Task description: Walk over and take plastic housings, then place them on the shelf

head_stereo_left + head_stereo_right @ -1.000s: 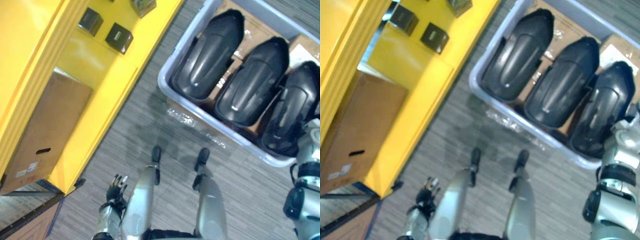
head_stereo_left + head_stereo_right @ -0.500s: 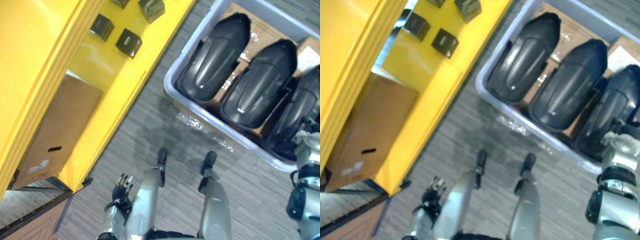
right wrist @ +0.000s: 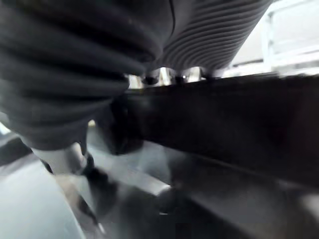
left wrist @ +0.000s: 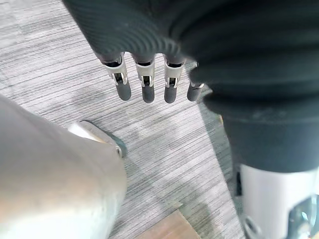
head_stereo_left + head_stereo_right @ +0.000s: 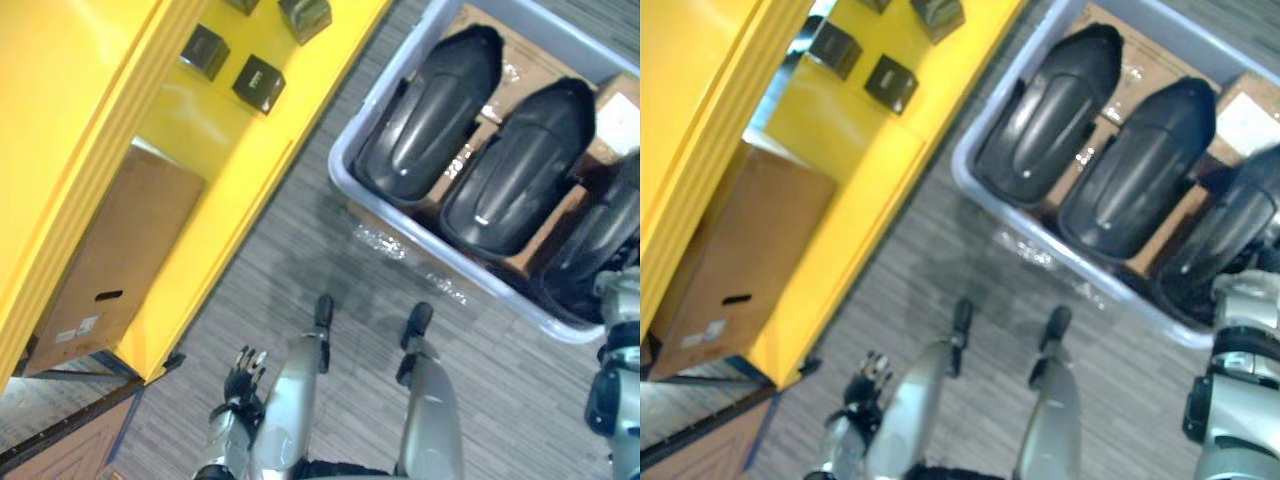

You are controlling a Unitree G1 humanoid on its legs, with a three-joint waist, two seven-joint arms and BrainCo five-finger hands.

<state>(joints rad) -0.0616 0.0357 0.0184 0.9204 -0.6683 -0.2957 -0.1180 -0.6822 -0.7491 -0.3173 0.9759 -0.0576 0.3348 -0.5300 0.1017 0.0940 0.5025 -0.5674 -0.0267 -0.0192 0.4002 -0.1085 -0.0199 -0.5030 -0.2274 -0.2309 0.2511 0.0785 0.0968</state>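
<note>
While the left hand (image 5: 240, 375) hangs low beside the robot, its fingers (image 4: 144, 88) are straight and relaxed above the grey striped floor (image 5: 300, 250), holding nothing and touching nothing. Over on the other side, the right hand (image 3: 89, 59) is down at the near end of the pale grey bin (image 5: 345, 170), right up against the closest black housing (image 5: 1225, 235). Its wrist view looks along that housing's dark glossy edge from very near, and whether the hand has a grip on it I cannot tell. That housing sits at the bin's right end, just beside the middle housing (image 5: 520, 165), and past that one the third housing (image 5: 430, 110) lies at the bin's left end. All three are long, rounded black shells, lined up side by side with their backs upward, resting on brown cardboard (image 5: 490, 60) that covers the bin's bottom. The bin stands on a plastic-wrapped cardboard box, ahead and to the right. Off to the left runs the yellow shelf (image 5: 220, 140), near the bin but not touching it. A brown cardboard box (image 5: 110, 250) sits on a lower level of it. Farther along, on the yellow surface, four small dark boxes (image 5: 258, 82) stand near one another, well apart from the housings.
</note>
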